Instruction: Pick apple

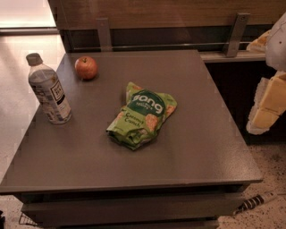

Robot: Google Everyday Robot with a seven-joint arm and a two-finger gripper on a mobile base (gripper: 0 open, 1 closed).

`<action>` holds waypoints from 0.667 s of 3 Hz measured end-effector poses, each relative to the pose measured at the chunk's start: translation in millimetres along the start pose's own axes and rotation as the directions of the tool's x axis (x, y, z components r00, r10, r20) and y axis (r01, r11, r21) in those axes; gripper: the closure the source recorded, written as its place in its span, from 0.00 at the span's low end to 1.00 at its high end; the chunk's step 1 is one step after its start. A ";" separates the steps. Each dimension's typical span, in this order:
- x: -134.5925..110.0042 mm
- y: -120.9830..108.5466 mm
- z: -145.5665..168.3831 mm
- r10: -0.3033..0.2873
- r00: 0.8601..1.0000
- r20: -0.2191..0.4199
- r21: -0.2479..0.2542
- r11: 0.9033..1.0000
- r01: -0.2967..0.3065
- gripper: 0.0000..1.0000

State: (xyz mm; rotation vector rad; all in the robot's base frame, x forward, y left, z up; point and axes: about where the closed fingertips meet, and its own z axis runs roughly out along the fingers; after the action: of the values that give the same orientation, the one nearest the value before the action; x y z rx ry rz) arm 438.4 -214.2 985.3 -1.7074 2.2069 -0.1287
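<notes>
Off the table's [201, 134] right side, the gripper [267, 107], open and holding nothing, should approach the apple [86, 67] from above, clear of the bottle [48, 91].

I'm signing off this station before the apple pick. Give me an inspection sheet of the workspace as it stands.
Surface: grey table, flat.
Job's things: apple upright near the far left corner, nothing touching it.
Clutter: water bottle standing at left edge; green snack bag lying mid-table.
Grippers: gripper at right edge of view, beyond the table, far from the apple.
Cables: striped cord-like thing on floor, lower right.
Surroundings: wood panel behind; speckled floor.
</notes>
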 end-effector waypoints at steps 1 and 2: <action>0.0 0.0 0.0 0.000 1.000 0.000 0.000 1.000 0.000 0.00; -12.4 -19.9 3.8 0.009 0.999 0.039 0.033 0.999 -0.010 0.00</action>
State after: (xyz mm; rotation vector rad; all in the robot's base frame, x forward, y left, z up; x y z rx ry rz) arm 460.6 -207.2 990.0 -1.6673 2.1725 -0.1279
